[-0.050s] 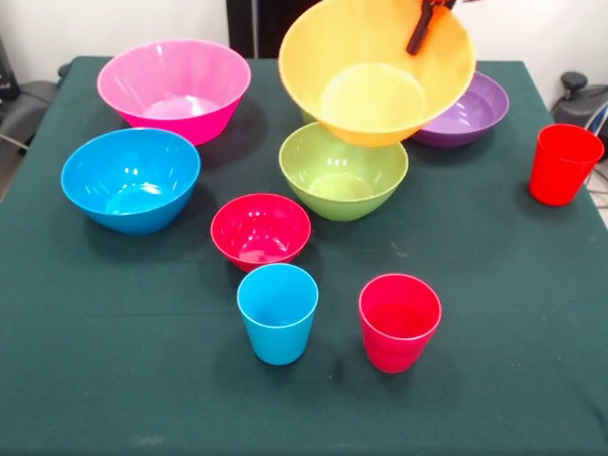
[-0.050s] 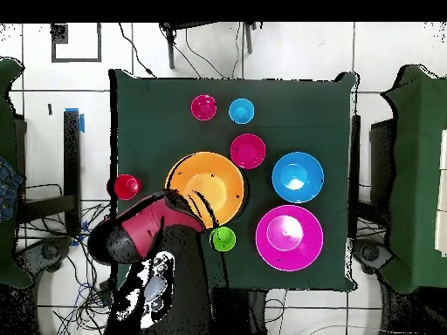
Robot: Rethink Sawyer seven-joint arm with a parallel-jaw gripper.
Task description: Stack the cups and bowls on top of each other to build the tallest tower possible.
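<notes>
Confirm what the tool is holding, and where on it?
The tool holds the big orange bowl by its far rim; the bowl hangs tilted above the lime green bowl.

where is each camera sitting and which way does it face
Front view: across the table, facing the robot, looking down at bowls and cups; only the gripper shows, gripping the rim of the tilted, raised orange bowl.
Overhead view: above the table, looking straight down; the red and black arm enters from the bottom.
Shared: orange bowl, pink bowl, blue cup.
</notes>
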